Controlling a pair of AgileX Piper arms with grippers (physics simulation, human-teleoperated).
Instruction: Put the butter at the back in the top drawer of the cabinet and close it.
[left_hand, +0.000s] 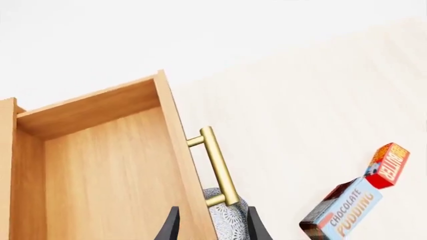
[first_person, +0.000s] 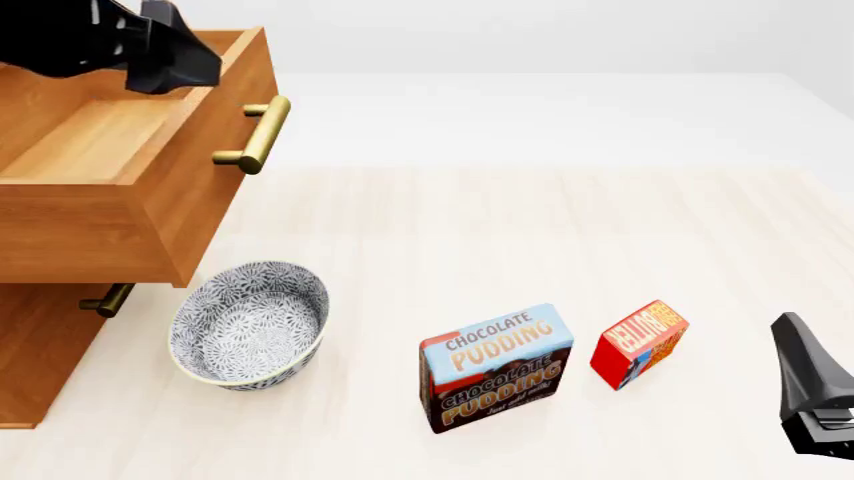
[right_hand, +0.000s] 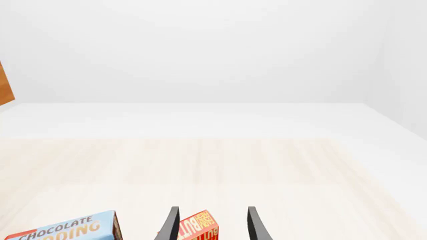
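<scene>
Front view: left gripper (first_person: 174, 55), open and empty, hovers over top drawer (first_person: 94, 140).

Top drawer (first_person: 127, 205): matt wood, satin brass handle (first_person: 260, 133). Butter (first_person: 639, 343), 3 o'clock of pudding box (first_person: 497, 367): printed card, semi-gloss.

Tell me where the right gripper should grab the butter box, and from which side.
Take the butter across its two broad printed faces, coming down from above. It stands upright on a narrow edge, so the top is exposed and the thin dimension probably fits the right gripper, whose open fingers are still off to the right of it. Stay clear of the pudding box standing beside it.
</scene>
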